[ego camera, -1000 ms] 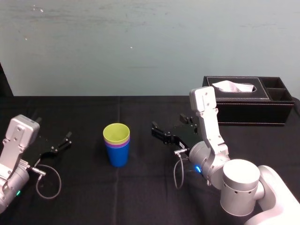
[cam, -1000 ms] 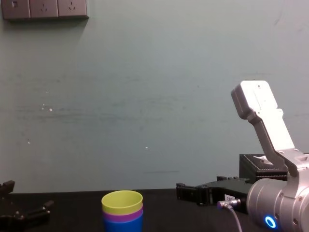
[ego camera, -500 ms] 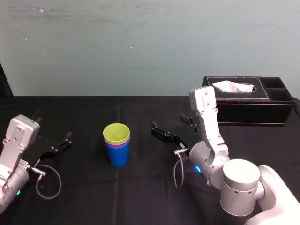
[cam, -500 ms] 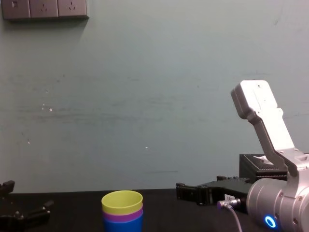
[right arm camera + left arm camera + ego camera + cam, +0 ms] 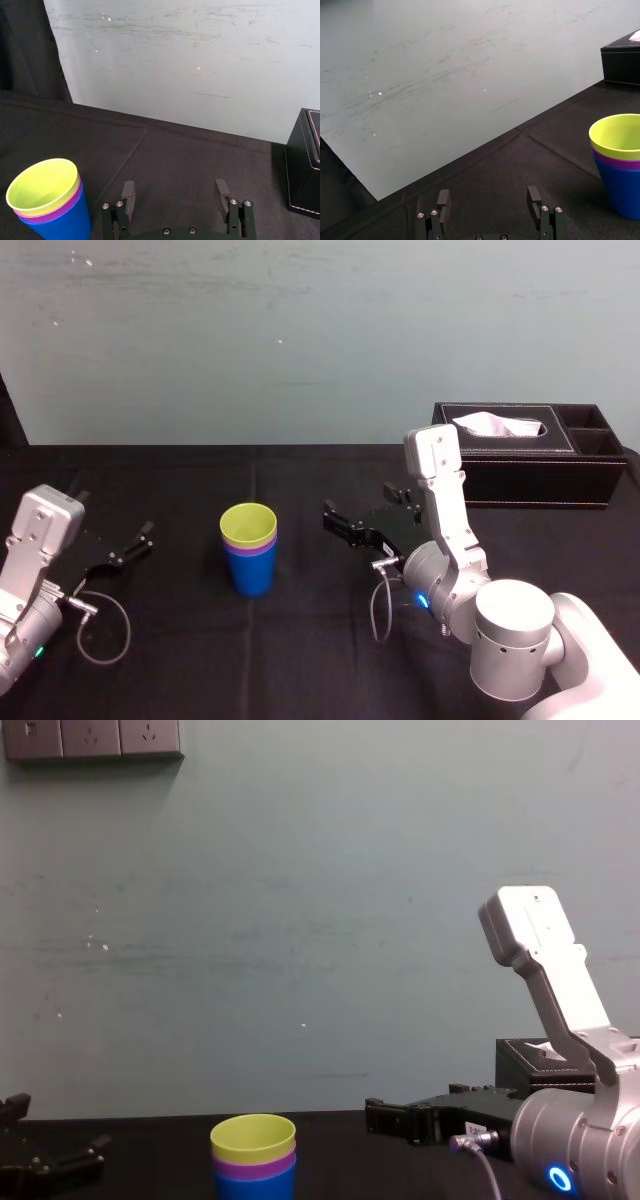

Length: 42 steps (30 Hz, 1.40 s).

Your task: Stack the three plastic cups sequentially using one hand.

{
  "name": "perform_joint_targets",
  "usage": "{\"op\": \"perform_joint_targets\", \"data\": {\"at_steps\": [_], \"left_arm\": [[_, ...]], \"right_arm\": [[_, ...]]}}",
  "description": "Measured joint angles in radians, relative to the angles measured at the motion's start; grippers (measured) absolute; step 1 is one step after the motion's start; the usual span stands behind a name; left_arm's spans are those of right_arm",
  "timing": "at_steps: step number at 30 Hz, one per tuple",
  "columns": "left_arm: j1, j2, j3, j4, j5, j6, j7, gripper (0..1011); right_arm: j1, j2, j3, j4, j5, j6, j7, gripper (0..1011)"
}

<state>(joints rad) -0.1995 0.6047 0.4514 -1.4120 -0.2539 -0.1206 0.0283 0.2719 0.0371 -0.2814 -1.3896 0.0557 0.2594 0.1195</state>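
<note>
Black cloth table (image 5: 300, 640) before a pale green wall, with a black tissue box (image 5: 530, 455) at the far right taken as reference. Well to the left of the box the three cups stand nested and upright: blue cup (image 5: 250, 575) at the bottom, purple cup (image 5: 250, 551) inside it, yellow-green cup (image 5: 248, 524) on top, mouth upward. The right gripper (image 5: 333, 521) hovers between the box and the cups, apart from both; its fingers (image 5: 128, 192) are spread with nothing between. The left gripper (image 5: 141, 540) sits beyond the cups, farthest from the box, likewise spread and empty. Judgement: stacking appears complete; the right gripper is the nearer, with the stack well off to the left of its fingertips, so any withdrawal should run toward the box. The chest view gives the three rims in side elevation, evenly stepped; the right wrist view confirms the empty gap, which the head view leaves unclear
</note>
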Motion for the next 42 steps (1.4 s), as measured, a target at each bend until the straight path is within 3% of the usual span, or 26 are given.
{"op": "perform_joint_targets", "data": {"at_steps": [42], "left_arm": [[0.000, 0.000, 0.000, 0.000, 0.000, 0.000, 0.000, 1000]], "right_arm": [[0.000, 0.000, 0.000, 0.000, 0.000, 0.000, 0.000, 1000]]}}
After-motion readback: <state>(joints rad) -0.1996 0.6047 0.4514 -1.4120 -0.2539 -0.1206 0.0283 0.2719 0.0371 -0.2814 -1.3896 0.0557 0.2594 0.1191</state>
